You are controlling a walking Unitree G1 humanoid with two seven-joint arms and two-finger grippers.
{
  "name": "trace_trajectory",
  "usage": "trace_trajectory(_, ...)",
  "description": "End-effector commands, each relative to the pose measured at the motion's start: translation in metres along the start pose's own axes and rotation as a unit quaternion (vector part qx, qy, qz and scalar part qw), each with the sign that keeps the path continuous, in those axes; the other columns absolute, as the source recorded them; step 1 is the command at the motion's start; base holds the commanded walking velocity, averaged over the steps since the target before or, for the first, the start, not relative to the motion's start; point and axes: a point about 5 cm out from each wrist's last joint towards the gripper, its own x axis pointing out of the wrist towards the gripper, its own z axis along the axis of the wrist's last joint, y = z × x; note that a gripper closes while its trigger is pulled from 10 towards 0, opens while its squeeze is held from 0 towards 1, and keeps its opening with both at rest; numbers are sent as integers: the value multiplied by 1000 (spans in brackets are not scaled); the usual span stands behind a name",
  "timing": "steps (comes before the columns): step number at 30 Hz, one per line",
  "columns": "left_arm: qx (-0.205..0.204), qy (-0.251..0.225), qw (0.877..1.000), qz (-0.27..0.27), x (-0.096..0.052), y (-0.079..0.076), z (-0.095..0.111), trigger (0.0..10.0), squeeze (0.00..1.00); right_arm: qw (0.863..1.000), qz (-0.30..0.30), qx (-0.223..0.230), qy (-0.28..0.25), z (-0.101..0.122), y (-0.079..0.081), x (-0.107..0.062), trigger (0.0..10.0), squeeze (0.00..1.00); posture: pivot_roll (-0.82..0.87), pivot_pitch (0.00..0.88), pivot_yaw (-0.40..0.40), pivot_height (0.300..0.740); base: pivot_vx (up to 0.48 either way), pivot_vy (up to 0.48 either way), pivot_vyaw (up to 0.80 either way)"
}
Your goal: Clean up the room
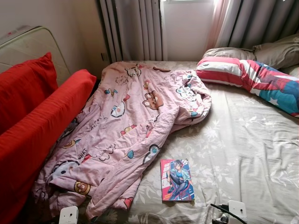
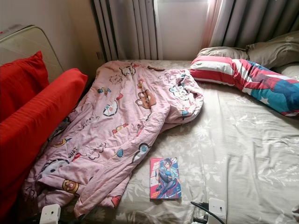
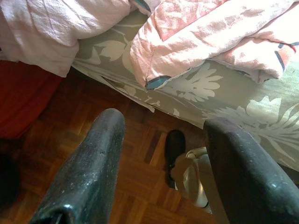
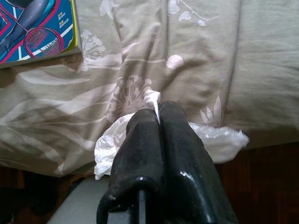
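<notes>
R pincer pinches white tissue at bed edge.

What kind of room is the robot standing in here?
Most likely a bedroom: a bed with a floral sheet, a rumpled pink quilt, pillows at its head, and curtains over a window behind.

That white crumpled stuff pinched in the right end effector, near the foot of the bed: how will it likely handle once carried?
The white crumpled wad, tissue or thin plastic, looks floppy: it bulges loosely either side of the right end effector. It is probably very light, sagging little. Only a thin tuft is pinched, so it may tear or slip free.
</notes>
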Motion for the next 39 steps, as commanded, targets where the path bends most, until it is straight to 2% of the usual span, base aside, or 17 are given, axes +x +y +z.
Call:
trace_trajectory(1,3,18,1000,-1,1,-5,-4,10000,0,1000,0,2,5,-2,1,0,10000,0,-54,0,37,740,0,0,0)
trace_trajectory(4,4,19,1000,-5,3,-11,-3,10000,0,1000,0,2,5,-2,1,0,10000,0,-53,0,35,740,0,0,0)
trace_trajectory(6,4,16,1000,-10,7,-24,4,10000,0,1000,1,2,6,-2,1,0,10000,0,-51,0,32,740,0,0,0)
trace_trajectory(10,2,18,1000,-10,9,-30,6,10000,0,1000,0,2,7,-2,1,0,10000,0,-49,0,31,740,0,0,0)
trace_trajectory(15,-1,12,1000,-10,8,-27,6,10000,0,1000,1,3,7,-2,1,0,10000,0,-49,0,31,740,0,0,0)
trace_trajectory(39,-6,9,1000,-10,8,-28,6,10000,0,1000,2,1,9,-2,1,0,10000,0,-48,0,27,740,-278,0,0)
